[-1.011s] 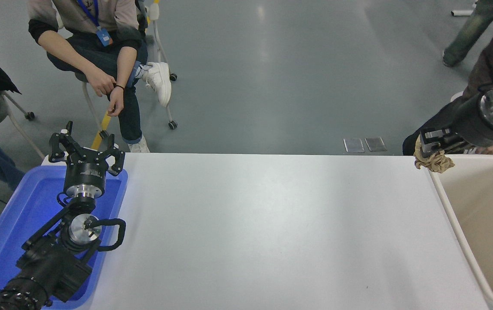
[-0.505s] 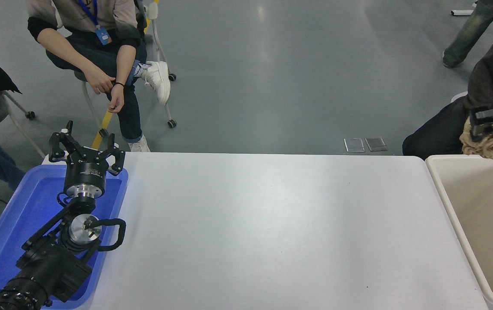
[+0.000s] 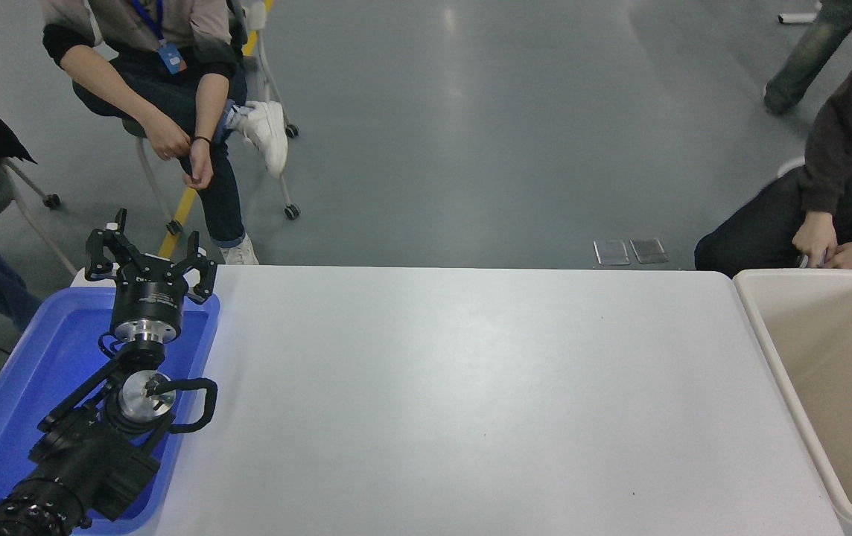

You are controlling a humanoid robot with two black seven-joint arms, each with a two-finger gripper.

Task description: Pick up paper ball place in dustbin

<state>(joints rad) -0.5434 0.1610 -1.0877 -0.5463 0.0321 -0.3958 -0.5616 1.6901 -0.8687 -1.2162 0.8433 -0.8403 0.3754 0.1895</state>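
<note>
The cream-beige dustbin (image 3: pixel 767 336) stands at the table's right end, its inside showing bare walls. The tan paper ball is out of view. My right arm and gripper are out of view too. My left gripper (image 3: pixel 149 257) is open and empty, parked over the far end of the blue tray at the lower left.
A shallow blue tray (image 3: pixel 16 387) lies under my left arm at the table's left end. The white table (image 3: pixel 456 394) spans the middle. A seated person's hands (image 3: pixel 824 246) are just behind the dustbin's far rim. Another person (image 3: pixel 173 97) sits at the far left.
My right gripper, shut on the paper ball, moved right over the dustbin's far rim and left the picture with the ball. The left arm has not moved.
</note>
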